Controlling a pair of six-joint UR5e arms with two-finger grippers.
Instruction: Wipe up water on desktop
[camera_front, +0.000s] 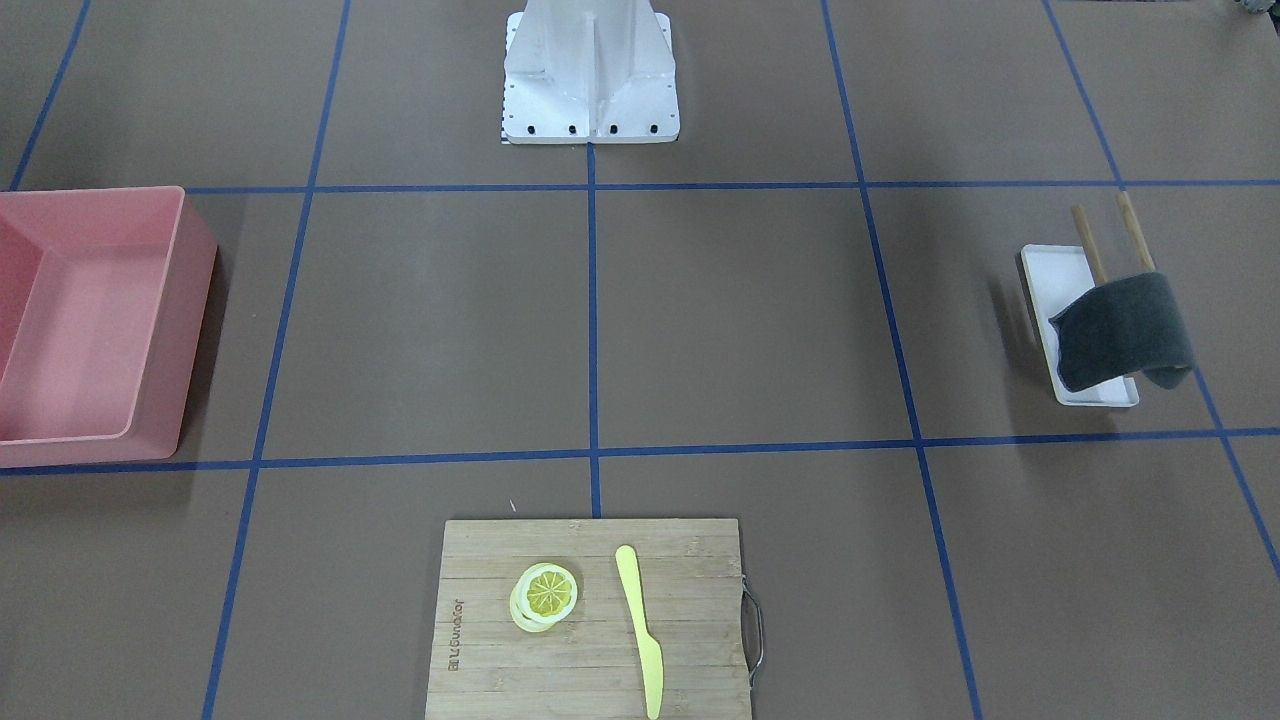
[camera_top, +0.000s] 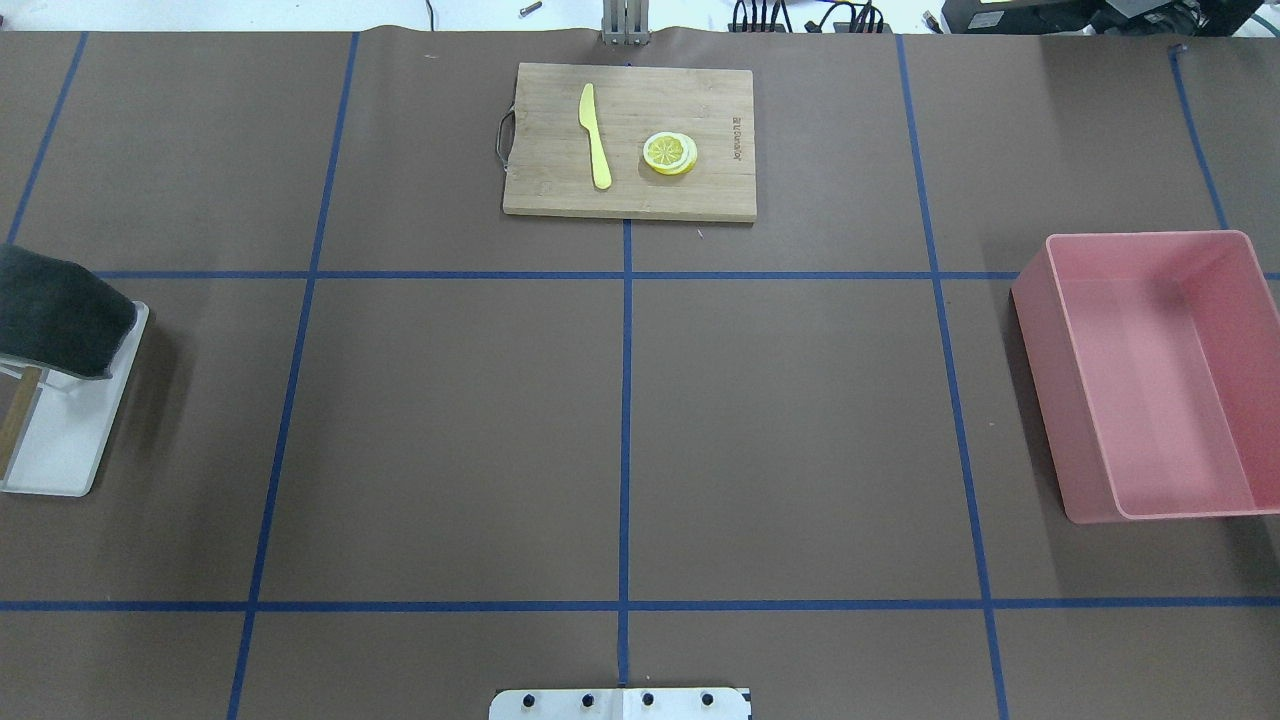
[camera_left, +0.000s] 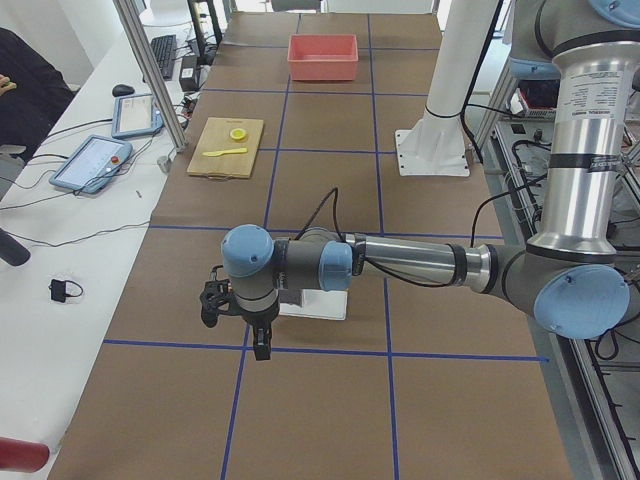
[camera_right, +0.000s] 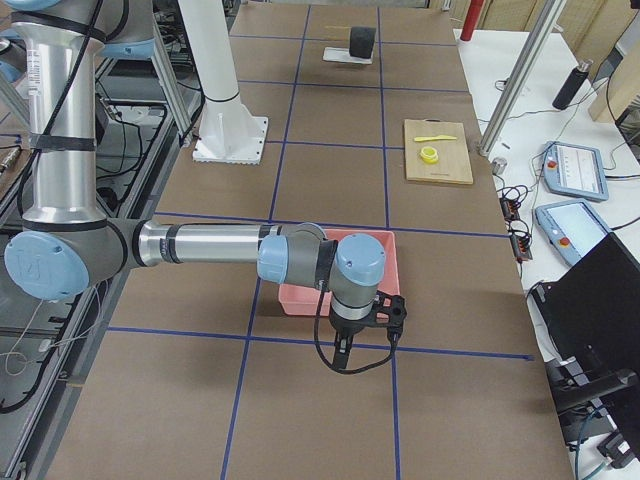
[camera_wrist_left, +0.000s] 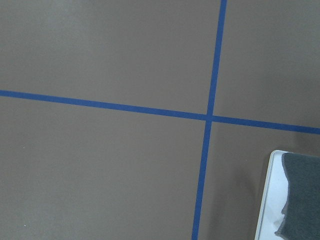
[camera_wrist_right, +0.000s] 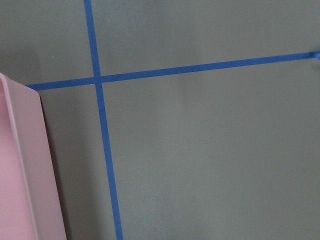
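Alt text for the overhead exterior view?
Brown desktop gridded with blue tape: far centre, a cutting board with a yellow knife and lemon slices; right, a pink bin; left, a dark cloth above a white tray.

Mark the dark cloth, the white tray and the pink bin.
dark cloth (camera_front: 1125, 330): exterior front-facing view, middle of its draped top face.
white tray (camera_front: 1050, 275): exterior front-facing view, bare end beyond the cloth.
pink bin (camera_top: 1065, 400): overhead exterior view, its outer side wall.
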